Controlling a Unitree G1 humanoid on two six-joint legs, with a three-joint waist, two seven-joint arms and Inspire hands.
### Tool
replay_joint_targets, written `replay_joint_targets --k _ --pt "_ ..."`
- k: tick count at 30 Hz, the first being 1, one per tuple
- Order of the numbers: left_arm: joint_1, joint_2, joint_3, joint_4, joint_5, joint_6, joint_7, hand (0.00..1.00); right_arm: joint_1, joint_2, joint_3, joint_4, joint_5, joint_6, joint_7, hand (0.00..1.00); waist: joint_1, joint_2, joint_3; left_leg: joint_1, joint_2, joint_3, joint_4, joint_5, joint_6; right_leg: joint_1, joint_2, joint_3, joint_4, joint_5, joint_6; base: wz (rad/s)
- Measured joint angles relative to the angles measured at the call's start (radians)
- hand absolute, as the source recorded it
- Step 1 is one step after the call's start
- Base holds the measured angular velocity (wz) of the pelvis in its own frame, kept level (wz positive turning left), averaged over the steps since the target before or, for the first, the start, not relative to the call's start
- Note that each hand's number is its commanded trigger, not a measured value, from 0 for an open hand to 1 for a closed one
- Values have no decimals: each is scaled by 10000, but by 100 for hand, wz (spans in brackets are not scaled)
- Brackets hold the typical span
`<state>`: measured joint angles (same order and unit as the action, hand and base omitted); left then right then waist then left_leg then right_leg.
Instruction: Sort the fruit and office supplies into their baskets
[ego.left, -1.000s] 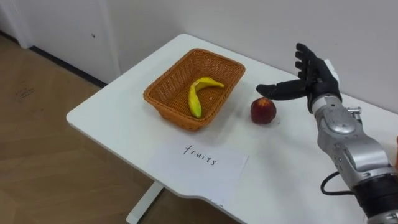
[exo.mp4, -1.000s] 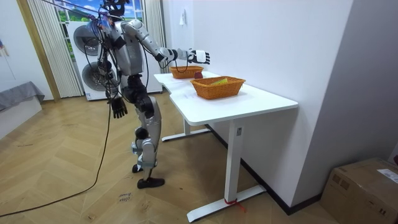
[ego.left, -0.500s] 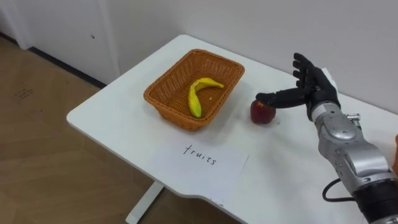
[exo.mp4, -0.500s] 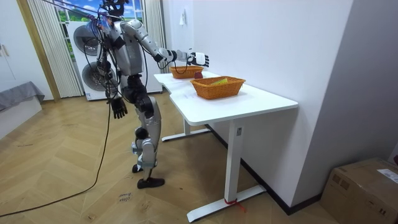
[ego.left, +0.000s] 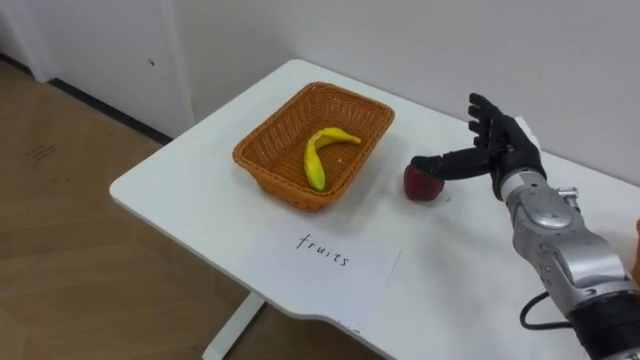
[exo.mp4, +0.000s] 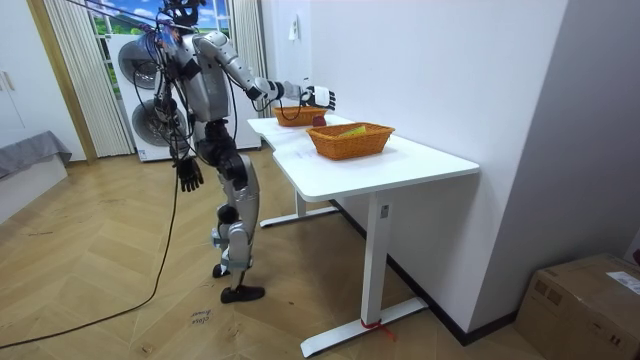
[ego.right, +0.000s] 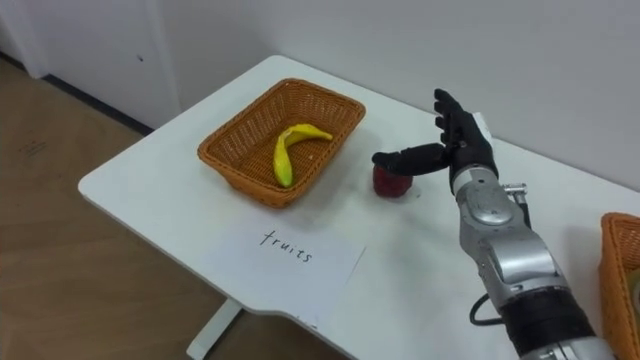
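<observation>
A red apple (ego.left: 422, 184) (ego.right: 390, 181) lies on the white table (ego.left: 200, 180) just right of a wicker basket (ego.left: 270, 150) (ego.right: 235, 150) that holds a yellow banana (ego.left: 318, 155). My right hand (ego.left: 495, 148) (ego.right: 455, 140) hovers open to the right of the apple, fingers straight, thumb stretched across its top. In front of the basket lies a paper label (ego.left: 320, 255) reading "fruits". In the room view I stand at the table's long side with my right hand (exo.mp4: 318, 96) reached out over it, while my left hand (exo.mp4: 187, 173) hangs at my side.
The rim of a second wicker basket (ego.right: 622, 270) shows at the right edge; in the room view this basket (exo.mp4: 350, 139) holds several items. A wall runs behind the table. Wooden floor lies to the left, past the table edge.
My right hand has come down and slightly toward the apple. The apple and basket have stayed put.
</observation>
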<state>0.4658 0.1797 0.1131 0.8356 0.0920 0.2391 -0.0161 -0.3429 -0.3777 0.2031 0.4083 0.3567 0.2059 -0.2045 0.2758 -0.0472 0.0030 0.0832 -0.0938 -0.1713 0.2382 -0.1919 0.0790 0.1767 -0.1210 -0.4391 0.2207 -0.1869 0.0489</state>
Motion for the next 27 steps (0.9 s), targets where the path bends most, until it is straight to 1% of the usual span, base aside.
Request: replay_joint_targets --k 4,12,13,16,18,22,24,25,26,27 --pt "115 0 0 -13 -6 -1 11 0 196 0 0 137 2 -1 -2 0 -8 1 1 -2 -3 1 0 0 0 -4 -1 9 1 0 0 0" --pt "105 -2 7 -132 -7 -15 80 0 205 -2 -1 542 -50 -92 -27 0 -26 -10 -2 -62 -11 3 1 -3 -1 -60 -6 3 -9 -9 11 0" --pt "102 -4 11 -139 -8 -35 100 0 204 -5 -1 539 -49 -92 -25 0 -21 -35 -34 -170 -15 11 5 2 -3 -161 -3 2 -14 -10 12 0" --pt "116 -3 9 -221 -7 -42 125 0 201 -126 -2 485 -43 -94 -20 0 8 -99 -67 -410 -16 39 1 78 2 -425 2 86 -4 -2 2 0" --pt "133 -2 16 -220 -8 -41 135 0 191 -143 -6 485 -43 -97 -37 0 29 -104 -73 -468 -18 30 -10 81 4 -491 5 95 -3 -2 3 0" --pt "109 -2 6 -329 -15 -54 134 0 109 -143 -5 487 -63 -201 -51 0 24 -105 -80 -675 -10 15 -15 82 2 -701 15 116 9 0 0 0" --pt "24 -3 8 -347 -37 -62 121 0 -7 -167 -5 570 -67 -290 -52 0 25 -132 -86 -849 -8 17 -3 97 -7 -884 24 181 27 6 -10 0" --pt "-43 -3 8 -381 -35 -71 122 0 -113 -215 -5 667 -68 -343 -58 0 25 -179 -94 -983 -8 17 6 117 -9 -1010 24 182 29 20 -25 0" --pt "-81 -2 9 -437 -31 -86 124 0 -249 -240 -4 833 -65 -359 -71 0 21 -208 -90 -1100 -7 16 6 135 -13 -1127 26 182 23 39 -31 0" --pt "-115 -1 8 -455 -34 -90 125 0 -299 -265 -4 911 -69 -363 -84 0 16 -212 -70 -1120 -5 18 7 136 -12 -1145 24 160 21 49 -31 0"
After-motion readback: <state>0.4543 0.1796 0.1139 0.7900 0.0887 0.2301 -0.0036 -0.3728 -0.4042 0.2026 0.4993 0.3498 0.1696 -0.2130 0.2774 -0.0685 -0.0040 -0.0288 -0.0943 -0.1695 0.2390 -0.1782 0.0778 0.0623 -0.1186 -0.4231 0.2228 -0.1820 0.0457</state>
